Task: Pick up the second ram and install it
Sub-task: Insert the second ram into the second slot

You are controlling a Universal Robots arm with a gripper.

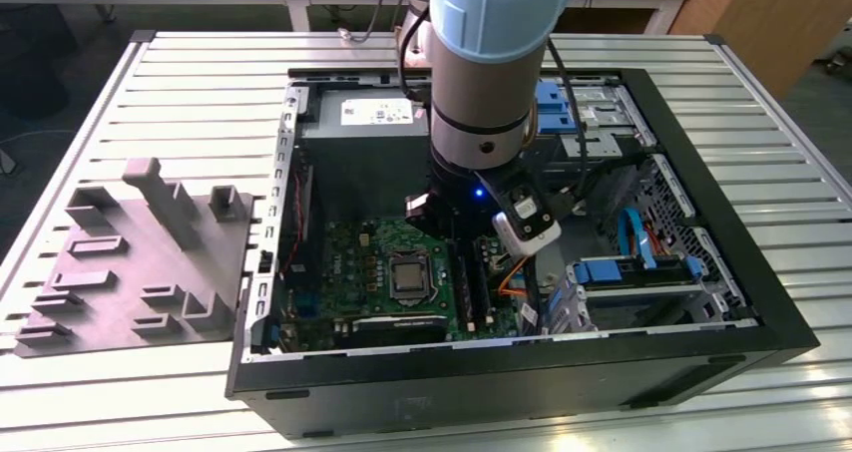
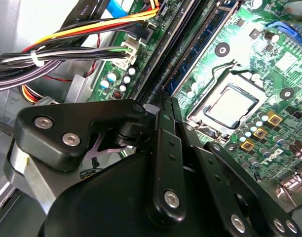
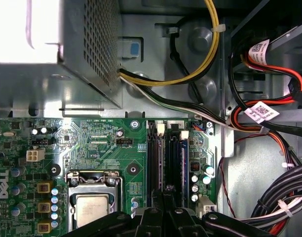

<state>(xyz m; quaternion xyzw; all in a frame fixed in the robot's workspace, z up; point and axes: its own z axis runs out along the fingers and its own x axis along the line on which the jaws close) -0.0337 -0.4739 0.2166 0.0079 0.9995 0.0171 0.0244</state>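
Inside the open computer case (image 1: 692,342), gripper (image 3: 163,200) low over the motherboard (image 3: 106,143) memory slots (image 3: 153,163); fingers (image 2: 166,143) together, clamped on the second ram (image 3: 173,165), seated upright in a slot beside the processor socket (image 3: 92,207).

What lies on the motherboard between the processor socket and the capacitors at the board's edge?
The black memory slots lie side by side between the processor socket and the capacitors, in the first wrist view. The gripper hangs over them.
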